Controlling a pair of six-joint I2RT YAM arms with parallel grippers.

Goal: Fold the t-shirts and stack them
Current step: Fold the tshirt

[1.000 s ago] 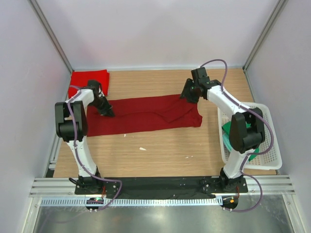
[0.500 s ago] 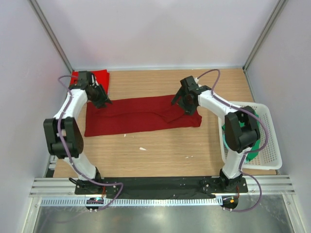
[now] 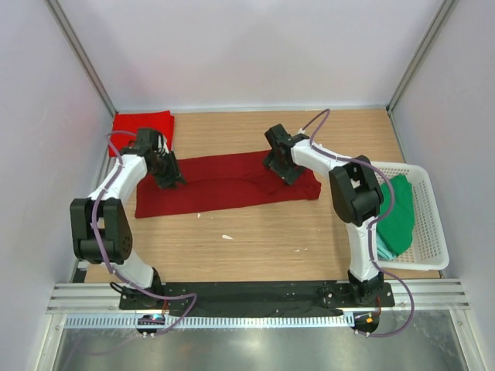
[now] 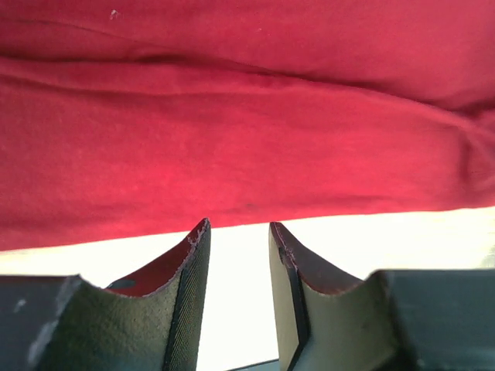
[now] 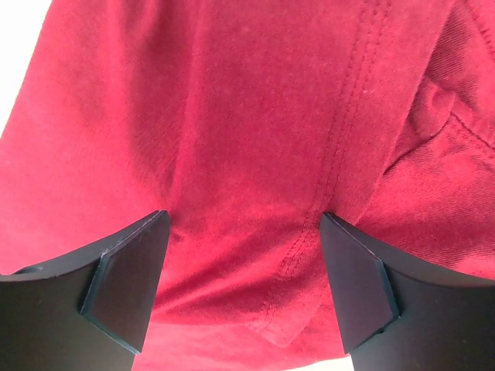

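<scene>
maroon t-shirt (image 4: 247,131): cropped by both wrist views | basket (image 3: 429,224): left wall hidden behind right arm (image 3: 354,193)

left arm (image 3: 120,176): white links, black joints | right arm (image 3: 321,158): same | purple cables (image 3: 315,121) along both, down to the base plate (image 3: 255,295) | fingers (image 4: 178,309): dark wedges, grainy surface

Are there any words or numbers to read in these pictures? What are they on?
None: no readable text shows in any view.
The dark maroon t-shirt, the bright red t-shirt and the green t-shirt are plain cloth with no print.
The white basket and the wooden table carry no label.
Any markings on the small parts at the arm bases are too small to read.
</scene>
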